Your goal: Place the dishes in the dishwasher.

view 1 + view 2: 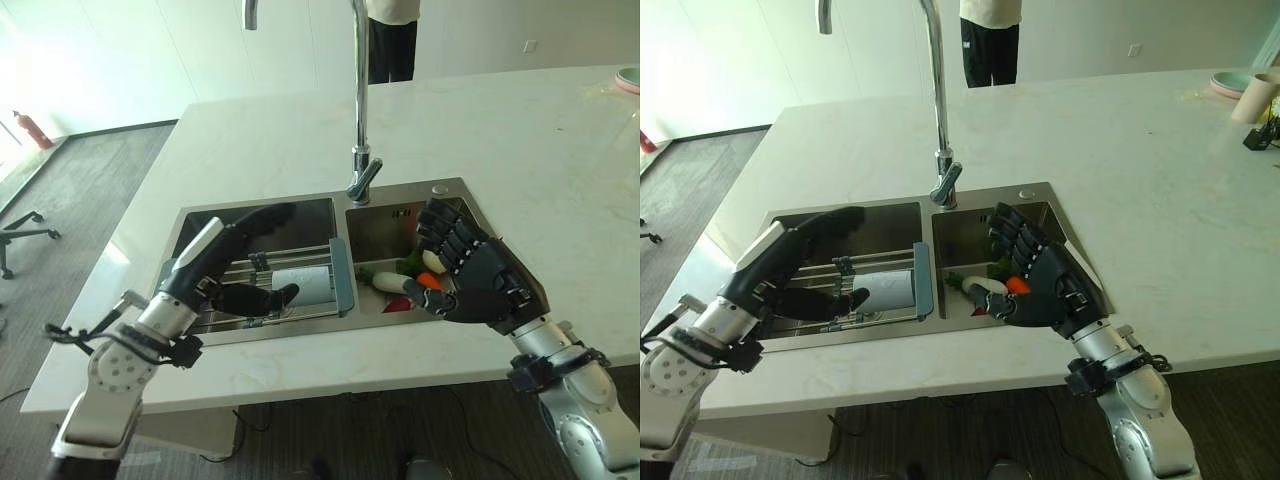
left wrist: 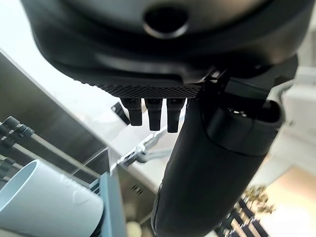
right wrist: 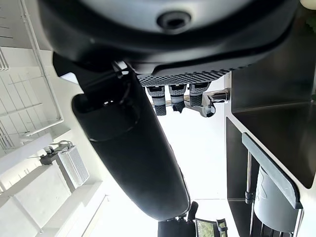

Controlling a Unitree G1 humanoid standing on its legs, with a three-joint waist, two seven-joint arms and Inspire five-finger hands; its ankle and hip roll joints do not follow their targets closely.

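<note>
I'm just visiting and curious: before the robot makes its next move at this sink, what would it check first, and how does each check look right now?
1. Left hand empty and open: ok, it hovers over the left basin with fingers straight.
2. Right hand empty and open: ok, over the right basin.
3. White mug reachable: ok, lying on its side in the rack, near the left hand.
4. Faucet clear of both hands: ok.
5. Right basin contents identified: cannot tell, the right hand partly hides the vegetables.
6. Dishwasher located: cannot tell.
</note>
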